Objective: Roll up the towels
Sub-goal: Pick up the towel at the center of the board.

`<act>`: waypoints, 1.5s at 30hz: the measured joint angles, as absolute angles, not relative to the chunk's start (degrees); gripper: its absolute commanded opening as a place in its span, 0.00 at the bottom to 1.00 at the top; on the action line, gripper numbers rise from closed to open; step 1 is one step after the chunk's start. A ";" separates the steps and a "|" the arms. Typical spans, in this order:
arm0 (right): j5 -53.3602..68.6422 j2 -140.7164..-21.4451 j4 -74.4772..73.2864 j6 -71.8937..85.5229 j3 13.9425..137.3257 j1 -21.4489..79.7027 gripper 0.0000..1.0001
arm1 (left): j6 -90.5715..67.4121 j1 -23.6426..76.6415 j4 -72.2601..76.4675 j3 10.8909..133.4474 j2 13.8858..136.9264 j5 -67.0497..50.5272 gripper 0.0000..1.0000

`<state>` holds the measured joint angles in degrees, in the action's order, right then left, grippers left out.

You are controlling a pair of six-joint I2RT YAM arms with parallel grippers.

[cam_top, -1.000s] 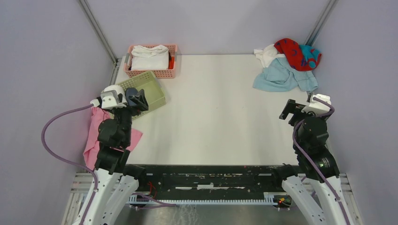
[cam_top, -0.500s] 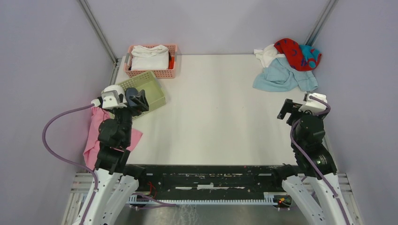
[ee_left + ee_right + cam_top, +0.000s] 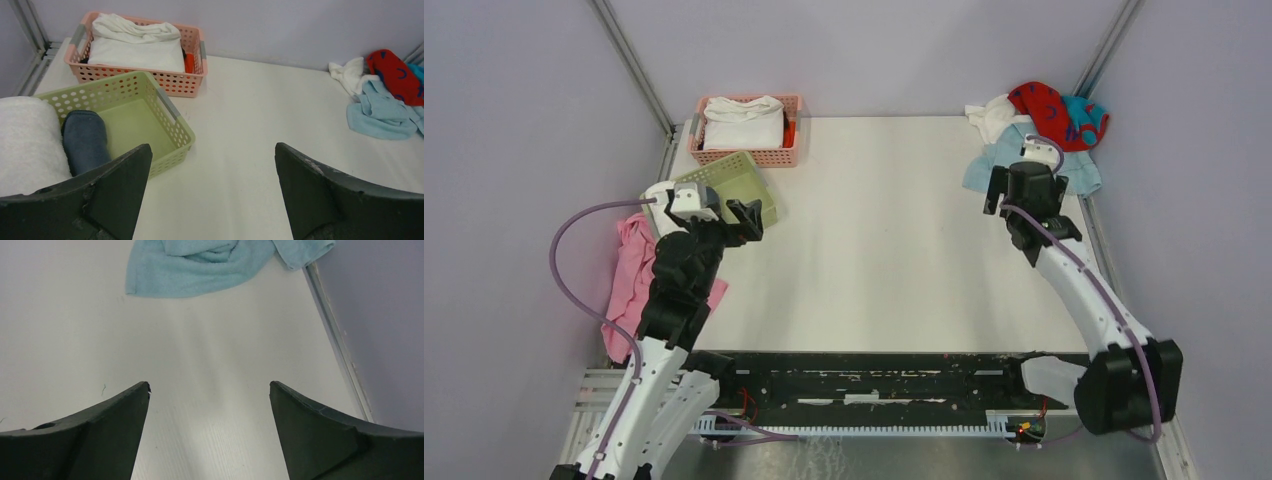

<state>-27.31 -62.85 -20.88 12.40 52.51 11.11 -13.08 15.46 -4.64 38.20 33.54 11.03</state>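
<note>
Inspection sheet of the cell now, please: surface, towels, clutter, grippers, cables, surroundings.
Surface: white tabletop, no spills seen.
Job's things: crumpled light blue terry towel, white towel, red towel with teal-blue marks, heaped far right, unrolled.
Clutter: pink perforated basket holding folded white cloth; green perforated basket holding white roll, dark blue roll; plain pink cloth at left edge.
Grippers: left gripper open, empty; right gripper open, empty, near the light blue towel.
Cables: purple cables on both arms, no snag seen.
Surroundings: grey walls, metal corner posts.
</note>
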 measured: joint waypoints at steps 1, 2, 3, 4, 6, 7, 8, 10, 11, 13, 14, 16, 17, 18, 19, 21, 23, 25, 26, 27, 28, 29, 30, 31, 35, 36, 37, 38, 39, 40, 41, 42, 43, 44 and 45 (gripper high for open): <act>-26.85 -65.71 -20.03 12.86 53.19 9.78 0.97 | -13.08 15.46 -4.67 38.17 33.98 9.96 0.99; -26.46 -69.04 -19.22 13.39 54.13 8.32 0.97 | -13.08 15.46 -4.67 38.17 34.37 8.91 0.99; -25.50 -73.10 -18.35 14.00 55.61 6.48 0.96 | -13.08 15.46 -4.69 38.17 34.54 8.32 0.99; -24.93 -76.09 -17.39 14.50 56.75 5.21 0.96 | -13.08 15.46 -4.67 38.17 34.61 7.49 0.99; -22.61 -83.90 -15.38 16.03 60.10 1.63 0.94 | -13.08 15.46 -4.64 38.17 34.79 5.96 0.99; -21.67 -87.53 -14.28 16.78 61.73 -0.03 0.93 | -13.08 15.46 -4.62 38.17 34.92 5.45 0.99; -20.84 -90.76 -13.65 17.50 63.35 -1.58 0.93 | -13.08 15.46 -4.60 38.17 35.07 5.02 0.99; -19.11 -97.27 -12.84 19.00 67.26 -4.67 0.92 | -13.08 15.44 -4.60 38.17 35.66 3.90 0.99; -18.31 -100.14 -12.49 19.62 69.23 -5.74 0.92 | -13.08 15.44 -4.60 38.17 36.07 3.44 0.99; -16.97 -105.06 -11.86 20.80 73.08 -7.51 0.91 | -13.08 15.20 -4.60 38.17 36.86 2.57 1.00; -16.38 -107.22 -11.44 21.34 74.87 -8.14 0.91 | -13.08 14.94 -4.60 38.17 37.30 2.20 1.00; -15.05 -111.31 -11.20 22.74 78.46 -8.97 0.90 | -13.08 14.33 -4.60 38.17 38.13 1.39 1.00; -14.72 -112.68 -11.14 23.27 79.64 -9.15 0.90 | -13.08 13.91 -4.60 38.17 38.74 0.91 1.00; -14.02 -114.17 -11.18 23.94 80.90 -9.39 0.88 | -13.08 13.52 -4.60 38.17 39.20 0.64 1.00; -13.47 -115.63 -11.22 24.53 82.13 -9.63 0.87 | -13.08 13.10 -4.60 38.17 39.53 0.19 1.00; -12.12 -118.52 -11.55 25.71 84.62 -10.02 0.81 | -13.08 12.45 -4.58 38.17 39.94 -0.58 1.00; -11.05 -121.27 -12.21 26.63 87.09 -10.31 0.75 | -13.08 11.90 -4.56 38.17 40.29 -1.26 1.00; -10.15 -123.22 -12.75 27.31 88.49 -10.57 0.62 | -13.10 11.53 -4.56 38.17 40.56 -1.89 1.00; -9.82 -123.72 -13.17 27.66 88.71 -10.66 0.54 | -13.10 11.31 -4.56 38.17 40.62 -2.11 1.00; -9.43 -123.83 -13.32 27.77 88.73 -10.68 0.45 | -13.10 11.20 -4.56 38.17 40.64 -2.26 1.00; -9.17 -123.83 -13.61 27.88 88.79 -10.68 0.35 | -13.13 11.11 -4.56 38.17 40.62 -2.33 1.00; -8.82 -123.81 -14.04 28.12 88.95 -10.70 0.23 | -13.13 10.96 -4.56 38.17 40.53 -2.66 1.00; -8.38 -123.81 -14.37 28.38 89.08 -10.76 0.10 | -13.13 10.94 -4.56 38.17 40.45 -2.83 1.00; -7.90 -123.74 -14.76 28.12 89.08 -10.83 0.02 | -13.15 10.94 -4.54 38.17 40.34 -3.07 1.00; -7.25 -122.02 -18.06 27.55 89.08 -10.92 0.01 | -13.15 10.94 -4.51 38.17 39.55 -3.44 1.00; -7.20 -120.86 -19.29 27.20 89.08 -10.87 0.01 | -13.17 10.94 -4.49 38.17 39.27 -3.46 1.00; -7.09 -119.35 -20.56 26.79 89.19 -10.83 0.01 | -13.17 10.94 -4.45 38.17 38.89 -3.49 1.00; -7.09 -117.47 -22.15 26.22 89.71 -10.72 0.01 | -13.17 10.94 -4.38 38.17 38.52 -3.53 1.00; -7.09 -115.92 -23.16 25.69 90.37 -10.61 0.01 | -13.19 10.94 -4.34 38.17 38.20 -3.55 1.00; -7.11 -113.82 -24.69 24.91 91.81 -10.37 0.01 | -13.19 10.94 -4.27 38.17 37.74 -3.57 1.00; -7.11 -112.05 -25.67 24.16 93.21 -10.09 0.01 | -13.19 10.94 -4.19 38.17 37.32 -3.60 1.00; -7.14 -110.08 -26.89 23.31 95.22 -9.61 0.01 | -13.21 10.94 -4.14 38.17 36.97 -3.60 1.00; -7.40 -108.01 -28.16 22.33 97.49 -8.91 0.01 | -13.21 10.94 -4.14 38.17 36.60 -3.60 1.00; -7.70 -105.82 -28.99 21.32 99.59 -7.94 0.01 | -13.21 10.96 -4.14 38.17 36.25 -3.60 1.00; -7.88 -103.42 -29.87 20.34 101.69 -6.66 0.01 | -13.21 10.98 -4.16 38.17 35.99 -3.60 1.00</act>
